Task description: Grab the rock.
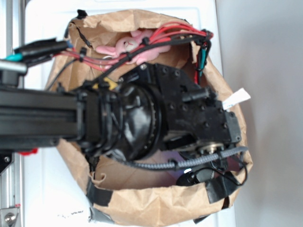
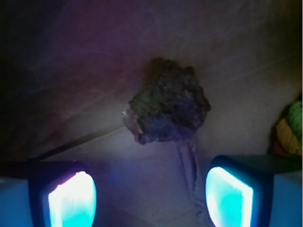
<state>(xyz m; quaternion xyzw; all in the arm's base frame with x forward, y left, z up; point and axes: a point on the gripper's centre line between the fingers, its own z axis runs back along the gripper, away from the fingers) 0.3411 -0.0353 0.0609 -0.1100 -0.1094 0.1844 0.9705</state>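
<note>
In the wrist view the rock [image 2: 166, 101], a dark brown bumpy lump, lies on the dim bag floor just beyond my fingertips. My gripper [image 2: 150, 198] is open, its two glowing pads [image 2: 72, 201] wide apart with only bare floor between them. The rock sits slightly right of the gap's centre line and touches neither pad. In the exterior view the arm reaches down into the brown paper bag [image 1: 142, 203] and hides the rock and the fingers.
A pink plush toy [image 1: 135, 47] lies at the bag's far side under red cables [image 1: 156, 35]. A green and yellow object [image 2: 289, 127] shows at the wrist view's right edge. The bag walls close in on all sides of the arm.
</note>
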